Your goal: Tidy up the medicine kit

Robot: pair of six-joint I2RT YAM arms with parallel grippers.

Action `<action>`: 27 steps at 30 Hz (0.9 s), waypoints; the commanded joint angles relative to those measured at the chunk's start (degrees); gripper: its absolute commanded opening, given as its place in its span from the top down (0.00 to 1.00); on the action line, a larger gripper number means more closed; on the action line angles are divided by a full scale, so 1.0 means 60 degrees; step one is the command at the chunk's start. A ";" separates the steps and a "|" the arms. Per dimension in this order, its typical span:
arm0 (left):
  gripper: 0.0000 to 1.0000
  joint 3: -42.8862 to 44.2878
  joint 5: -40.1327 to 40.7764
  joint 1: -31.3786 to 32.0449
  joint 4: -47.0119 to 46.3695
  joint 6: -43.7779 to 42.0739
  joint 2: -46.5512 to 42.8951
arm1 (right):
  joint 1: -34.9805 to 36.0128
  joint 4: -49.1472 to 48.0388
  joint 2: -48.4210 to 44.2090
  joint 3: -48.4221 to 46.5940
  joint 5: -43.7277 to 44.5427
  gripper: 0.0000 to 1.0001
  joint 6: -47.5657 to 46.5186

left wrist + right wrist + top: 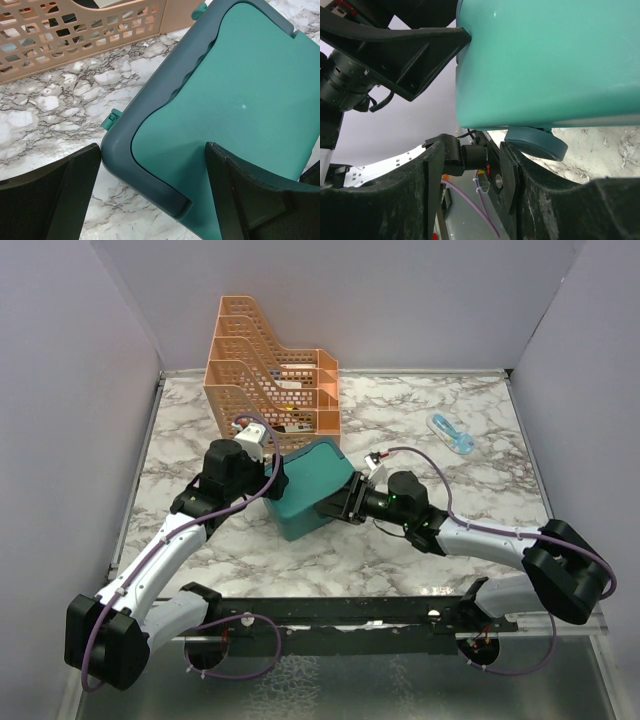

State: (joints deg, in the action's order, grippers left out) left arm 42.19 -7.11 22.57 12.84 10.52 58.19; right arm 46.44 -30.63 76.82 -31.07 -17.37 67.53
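Teal plastic medicine box (312, 487) lid-down mid-worktop (420, 420) beside peach lattice rack (272, 370), left fingers (65, 195) spread across its corner, right fingers (432, 200) apart under its edge, blue packet (452, 434) stranded far right — stage unclear.

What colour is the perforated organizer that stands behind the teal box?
Peach-orange organizer, clearest in the top external view.
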 commanded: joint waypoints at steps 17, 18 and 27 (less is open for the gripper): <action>0.13 0.0356 -0.0352 0.0018 0.0695 0.0223 0.0209 | 0.0032 0.1788 -0.0906 -0.0900 0.0769 0.49 -0.0346; 0.13 0.0485 -0.0383 0.0022 0.0758 0.0264 0.0252 | 0.0039 0.1924 -0.1016 -0.0956 0.0788 0.49 -0.0474; 0.13 0.1332 -0.0311 0.0018 0.0912 0.0272 0.0252 | 0.0039 0.1662 -0.2034 -0.0039 0.0421 0.52 -0.1774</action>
State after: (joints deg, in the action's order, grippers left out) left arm 47.03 -7.18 22.57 18.15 11.86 60.45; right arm 46.52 -18.31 67.59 -34.94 -12.99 62.13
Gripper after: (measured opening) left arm 0.870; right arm 0.497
